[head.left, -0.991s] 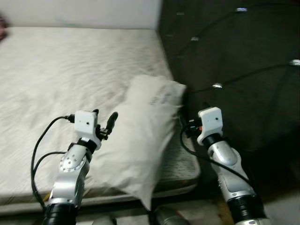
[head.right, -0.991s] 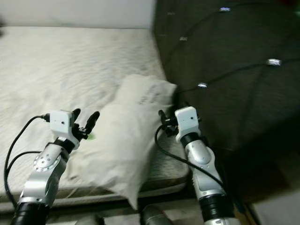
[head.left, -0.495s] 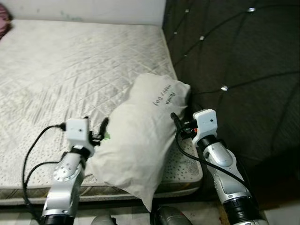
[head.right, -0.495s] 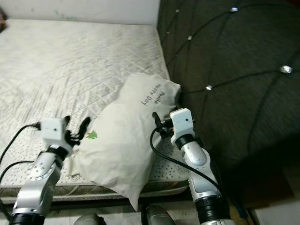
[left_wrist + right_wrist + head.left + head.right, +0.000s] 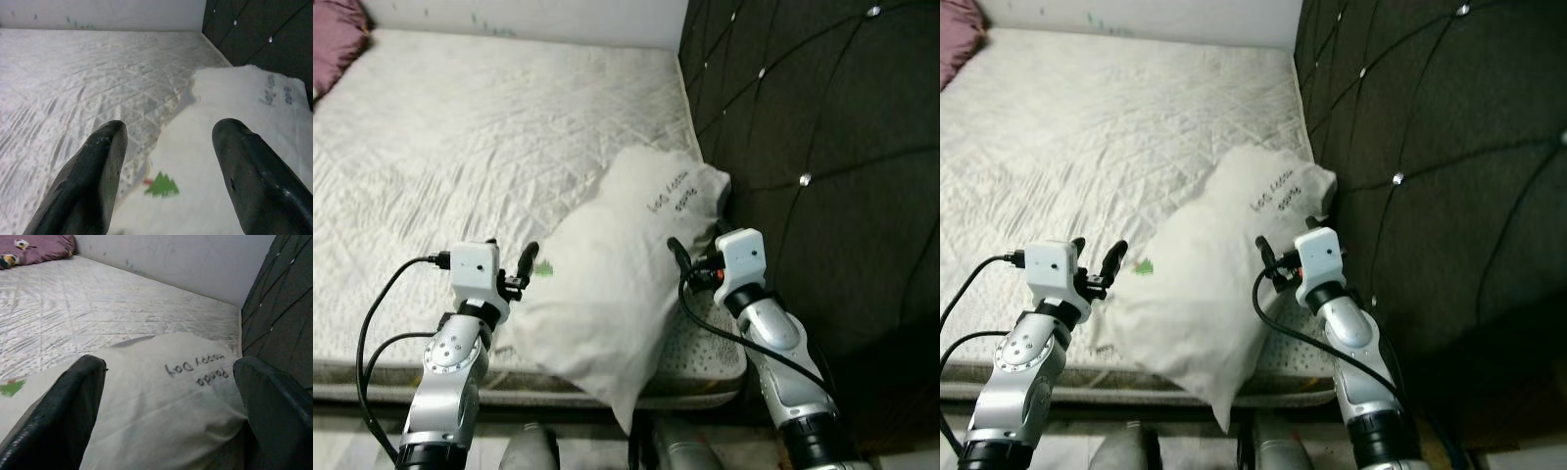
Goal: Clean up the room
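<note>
A white pillow [image 5: 607, 284] with dark lettering and a small green tree mark [image 5: 161, 183] lies on the near right corner of the mattress [image 5: 460, 147]. Its lower end hangs over the front edge. My left gripper [image 5: 514, 262] is open at the pillow's left edge, with the fingers [image 5: 93, 171] apart above that edge. My right gripper [image 5: 677, 259] is open against the pillow's right side, close to the headboard. In the right wrist view its fingers [image 5: 63, 416] spread wide around the pillow's lettered end [image 5: 161, 406]. Neither gripper holds anything.
A dark tufted headboard [image 5: 822, 127] rises along the bed's right side, close to my right arm. A purple pillow [image 5: 337, 44] lies at the far left of the mattress. A white wall [image 5: 171, 259] runs behind the bed.
The whole picture has shifted and sharpened, so the camera moved. Both grippers stay open on either side of the pillow, which lies as before.
</note>
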